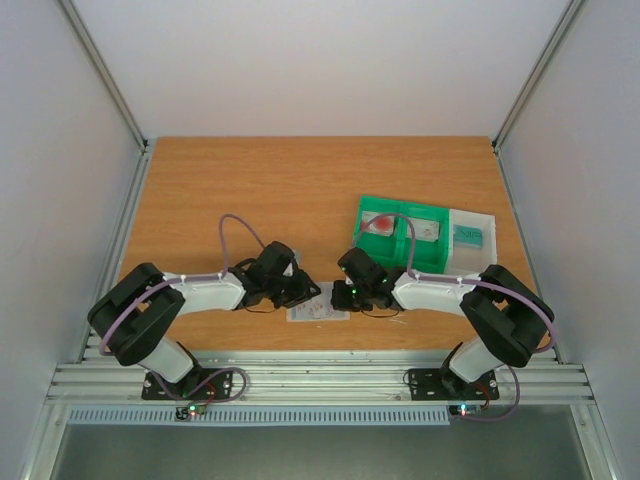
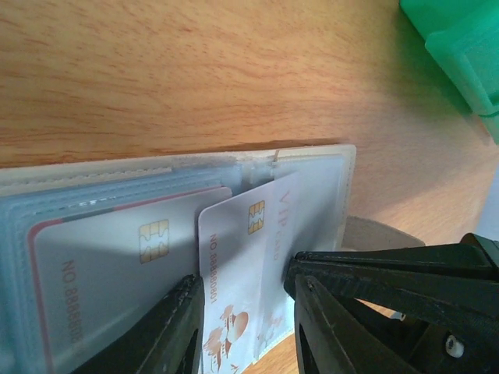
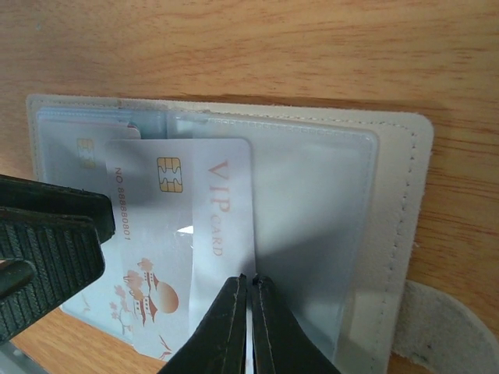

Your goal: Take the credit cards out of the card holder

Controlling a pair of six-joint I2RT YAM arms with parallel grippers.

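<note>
The card holder [image 1: 318,314] lies flat near the table's front edge, between both grippers. It also shows in the left wrist view [image 2: 312,167] and the right wrist view [image 3: 390,195]. A white card with red marks [image 2: 234,257] sticks partway out of a pocket, also in the right wrist view [image 3: 156,234]. Another pale card [image 2: 101,265] sits inside the neighbouring pocket. My left gripper [image 2: 245,292] is open, with one finger on each side of the white card. My right gripper [image 3: 251,279] is shut, its tips resting on the holder at the white card's inner edge.
A green compartment tray [image 1: 400,232] stands at the back right with a pale card with a red mark [image 1: 380,228] and a greyish card [image 1: 428,230] in it. A clear box [image 1: 472,235] beside it holds a teal card. The holder's corner tab [image 3: 444,327] lies on the wood.
</note>
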